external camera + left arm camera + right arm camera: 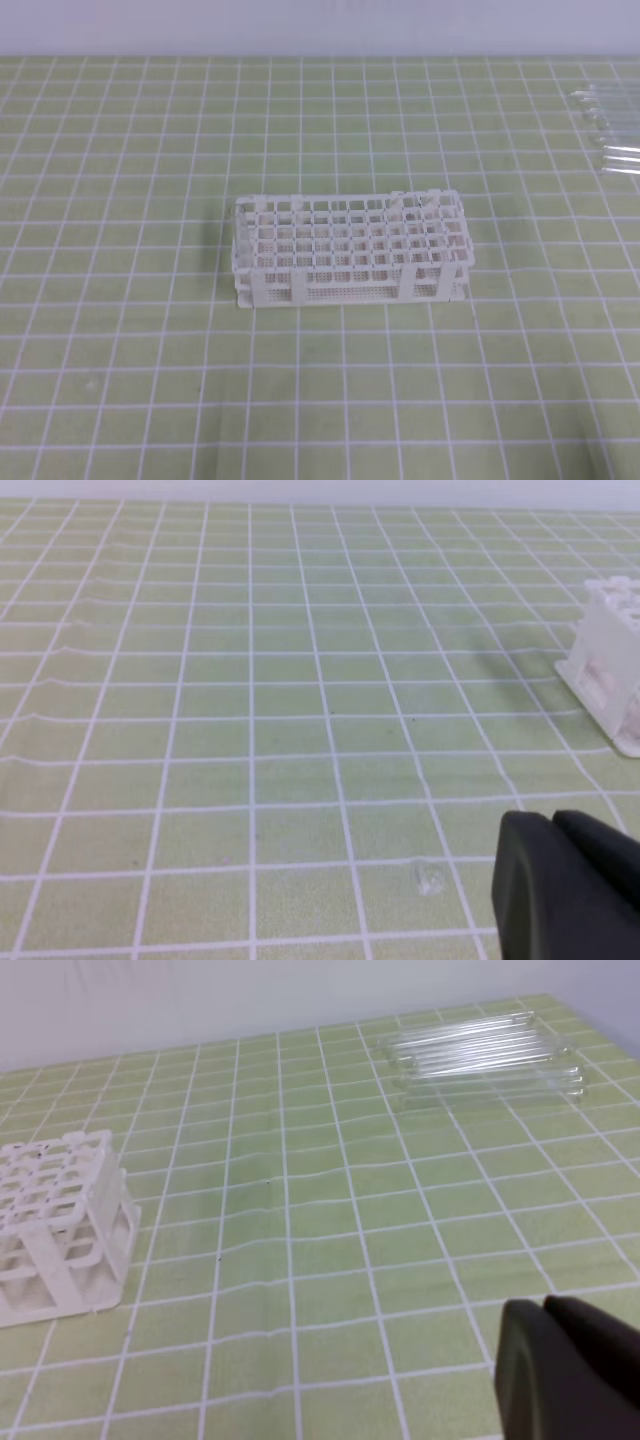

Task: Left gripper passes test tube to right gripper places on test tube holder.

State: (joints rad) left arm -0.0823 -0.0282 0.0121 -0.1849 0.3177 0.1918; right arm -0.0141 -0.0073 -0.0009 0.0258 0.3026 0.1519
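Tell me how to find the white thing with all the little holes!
Look at the middle of the green mat with white grid lines. The test tube holder stands there alone, a white plastic rack with rows of small square holes. The clear glass tubes lie flat, far off at the right edge.

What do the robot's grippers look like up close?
Only a little shows. The left gripper is a smooth, matte black piece with rounded edges. The right gripper looks just the same. No cables, labels or arms are visible.

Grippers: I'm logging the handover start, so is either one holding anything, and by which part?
Nothing is held. The black left gripper and black right gripper show no tube; the clear glass tubes lie on the mat.
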